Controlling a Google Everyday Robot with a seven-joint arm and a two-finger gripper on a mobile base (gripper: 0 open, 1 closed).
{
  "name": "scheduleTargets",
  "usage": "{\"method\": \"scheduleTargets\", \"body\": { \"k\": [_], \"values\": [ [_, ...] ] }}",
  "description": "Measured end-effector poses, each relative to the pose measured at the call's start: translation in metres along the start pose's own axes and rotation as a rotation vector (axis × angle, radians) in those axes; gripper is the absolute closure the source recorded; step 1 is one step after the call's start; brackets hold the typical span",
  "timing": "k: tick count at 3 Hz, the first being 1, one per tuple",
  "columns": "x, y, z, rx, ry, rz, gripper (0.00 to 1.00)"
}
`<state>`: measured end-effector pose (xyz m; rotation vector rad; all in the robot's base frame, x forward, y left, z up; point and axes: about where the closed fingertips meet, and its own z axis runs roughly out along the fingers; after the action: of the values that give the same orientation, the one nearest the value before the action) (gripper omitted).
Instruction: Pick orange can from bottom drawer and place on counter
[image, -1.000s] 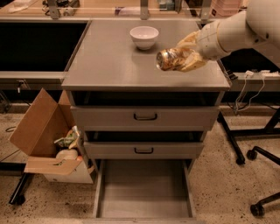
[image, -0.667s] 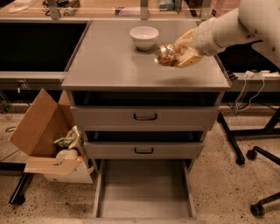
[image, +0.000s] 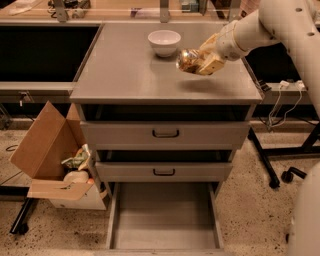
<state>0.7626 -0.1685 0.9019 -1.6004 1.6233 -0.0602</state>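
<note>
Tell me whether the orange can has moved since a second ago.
Yes, slightly. The orange can, held by the gripper above the counter, has shifted left, closer to the white bowl.

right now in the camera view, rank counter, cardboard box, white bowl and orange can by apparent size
1. counter
2. cardboard box
3. white bowl
4. orange can, slightly smaller; the gripper holds it above the counter's right side, nearer the camera, so unsure
</note>
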Motion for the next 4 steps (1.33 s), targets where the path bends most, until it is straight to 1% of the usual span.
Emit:
{"method": "scheduleTargets", "body": {
  "k": [1,3,4],
  "values": [
    [0.006,-0.007,0.013,-0.014,0.011,0.036,0.59],
    [0.027,-0.009,0.027,-0.032,0.022,0.075,0.13],
    [0.037,-0.009,0.031,-0.032,0.018,0.082,0.0]
  ]
}}
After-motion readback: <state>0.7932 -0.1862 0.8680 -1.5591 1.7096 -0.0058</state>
